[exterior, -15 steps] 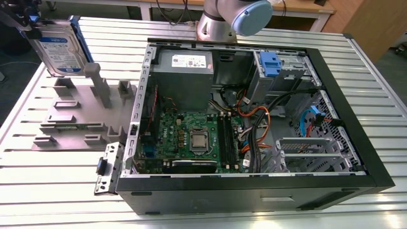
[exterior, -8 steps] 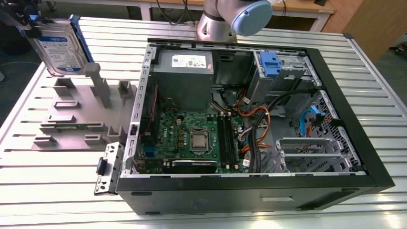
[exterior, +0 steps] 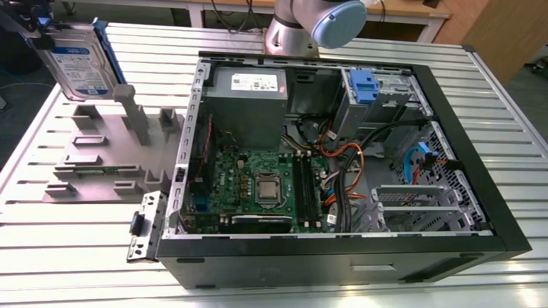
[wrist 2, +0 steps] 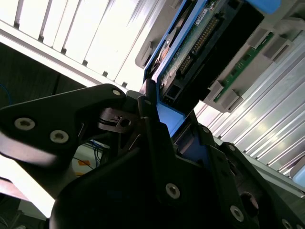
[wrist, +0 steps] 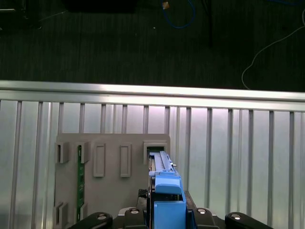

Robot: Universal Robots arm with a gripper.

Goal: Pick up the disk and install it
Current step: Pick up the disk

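Observation:
The disk (exterior: 79, 59) is a silver drive with a white-and-blue label in a blue carrier rail. It hangs upright at the exterior view's far left, above the grey holder plate (exterior: 102, 160). My gripper (exterior: 41, 29) is shut on its upper edge. In the second wrist view the black fingers (wrist 2: 152, 129) clamp the blue rail (wrist 2: 167, 117), and the drive's green circuit side (wrist 2: 198, 40) stretches away from them. In the first wrist view the disk (wrist: 167, 191) appears edge-on between the gripper (wrist: 167, 217) and the holder plate (wrist: 112, 181).
The open black computer case (exterior: 479, 192) lies on the slatted metal table (exterior: 77, 256) at the exterior view's right. It holds a motherboard (exterior: 256, 186), a grey power-supply box (exterior: 248, 102), cables and a drive bay with a blue latch (exterior: 364, 86). The arm's base (exterior: 299, 25) stands behind the case.

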